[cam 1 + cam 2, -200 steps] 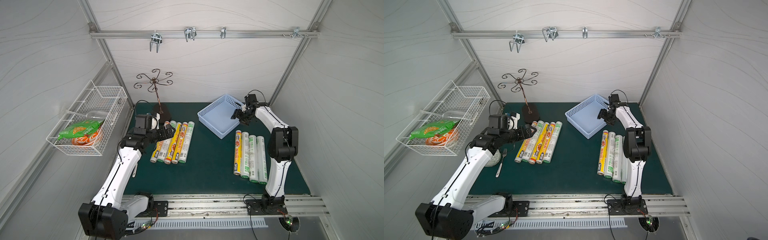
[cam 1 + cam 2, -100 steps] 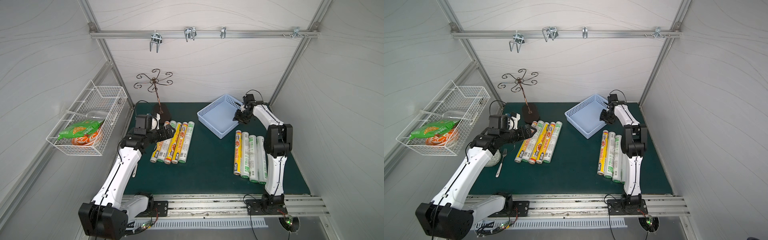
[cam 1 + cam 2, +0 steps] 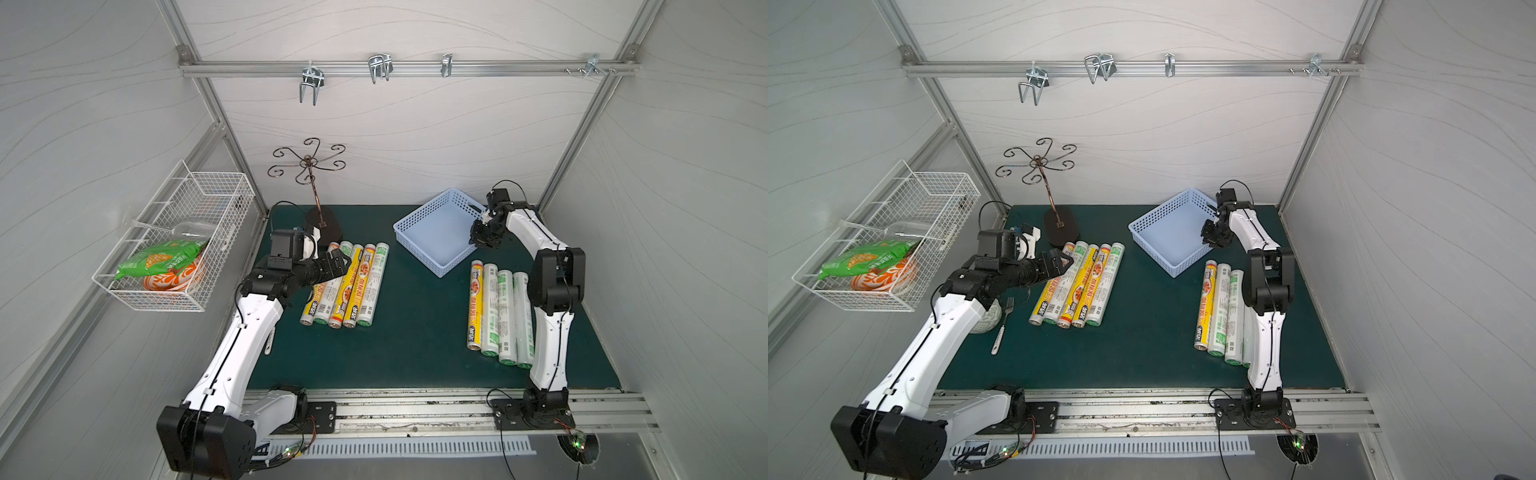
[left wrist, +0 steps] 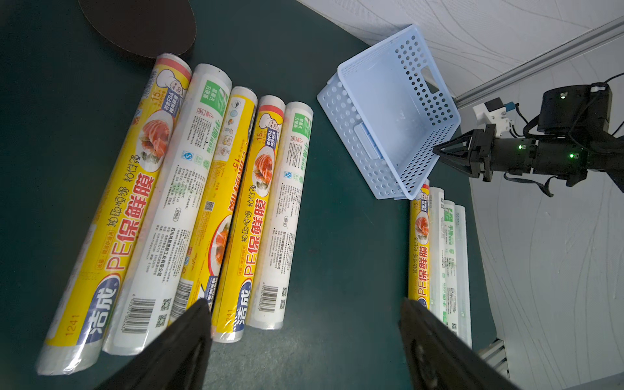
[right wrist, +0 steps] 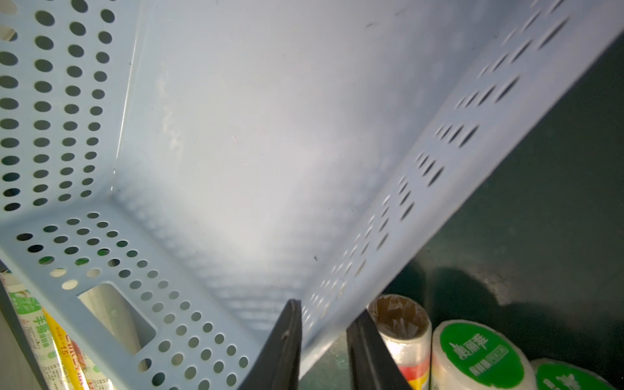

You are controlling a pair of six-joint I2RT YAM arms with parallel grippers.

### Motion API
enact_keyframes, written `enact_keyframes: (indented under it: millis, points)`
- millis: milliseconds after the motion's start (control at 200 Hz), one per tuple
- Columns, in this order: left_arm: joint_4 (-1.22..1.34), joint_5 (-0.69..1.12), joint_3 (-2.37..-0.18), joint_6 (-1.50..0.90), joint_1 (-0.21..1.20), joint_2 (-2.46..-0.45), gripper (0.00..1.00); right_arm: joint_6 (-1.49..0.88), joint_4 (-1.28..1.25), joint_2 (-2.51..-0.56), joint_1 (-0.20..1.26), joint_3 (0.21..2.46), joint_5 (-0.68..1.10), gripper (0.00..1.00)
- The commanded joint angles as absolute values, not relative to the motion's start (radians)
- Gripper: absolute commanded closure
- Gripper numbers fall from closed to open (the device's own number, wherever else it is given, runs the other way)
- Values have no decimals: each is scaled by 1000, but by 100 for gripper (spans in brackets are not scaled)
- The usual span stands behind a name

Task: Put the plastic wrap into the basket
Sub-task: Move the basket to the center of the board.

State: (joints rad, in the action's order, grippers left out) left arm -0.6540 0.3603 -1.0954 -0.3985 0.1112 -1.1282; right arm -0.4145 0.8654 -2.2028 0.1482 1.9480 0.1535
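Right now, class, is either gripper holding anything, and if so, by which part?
The right gripper pinches the basket by its side wall, one finger inside, one outside. The left gripper is open and holds nothing.

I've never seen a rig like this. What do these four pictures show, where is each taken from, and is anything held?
Two white robot arms stand at the edge of a green mat, each ending in a two-fingered gripper. Two pictures look down from one overhead camera pair; two come from cameras on the wrists. On the mat lie five plastic wrap rolls, four more rolls and an empty light-blue basket. A white wire basket with a green packet hangs on the side wall. The left gripper hangs open over the five, holding nothing. The right gripper has its fingers either side of the basket's wall; whether they pinch it is unclear.
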Motion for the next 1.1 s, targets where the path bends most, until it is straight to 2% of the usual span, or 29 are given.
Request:
enact_keyframes:
  millis: [0, 145, 225, 780, 1096]
  points:
    - [-608, 376, -1097, -402, 109, -1112, 10, -395, 892, -2222, 147, 1976, 158, 75]
    - [-609, 377, -1091, -402, 110, -1110, 10, -390, 893, -2225, 148, 1973, 158, 79]
    - [-610, 378, -1089, -403, 110, -1108, 10, -385, 894, -2229, 149, 1974, 160, 85]
    - [-594, 404, -1077, -407, 111, -1122, 10, -360, 873, -2080, 177, 1803, 199, 85]
    - [-585, 428, -1068, -416, 113, -1130, 10, -343, 853, -2021, 202, 1685, 202, 90]
